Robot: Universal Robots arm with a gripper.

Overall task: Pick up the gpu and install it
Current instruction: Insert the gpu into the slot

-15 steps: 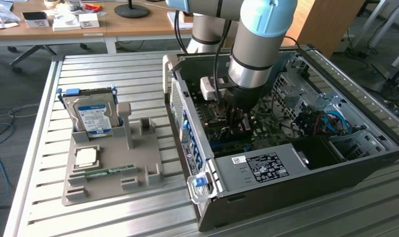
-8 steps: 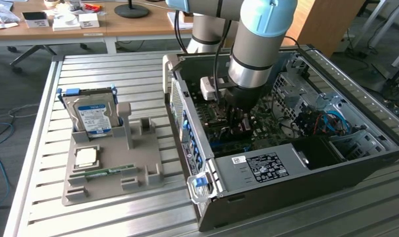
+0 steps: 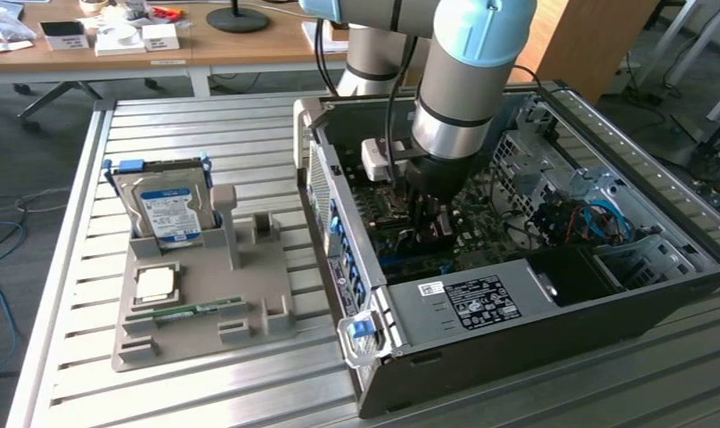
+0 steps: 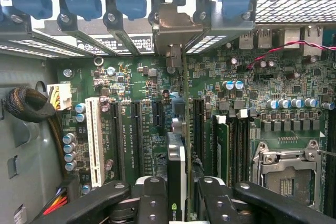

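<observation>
My gripper (image 4: 181, 195) clamps the gpu (image 4: 178, 129) edge-on inside the open computer case (image 3: 645, 308). Its green board apparently meets a black motherboard (image 4: 131, 82) slot.

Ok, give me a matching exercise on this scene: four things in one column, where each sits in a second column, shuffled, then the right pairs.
Things:
1. gpu
2. hard drive
3. memory stick
4. gripper

Places:
A. set on its long edge beside the processor in the grey holder
B. standing upright in the grey holder
C. edge-on between the fingers, over the motherboard slots
D. lowered inside the open computer case, closed on the card

Pairs: 1-C, 2-B, 3-A, 4-D
</observation>
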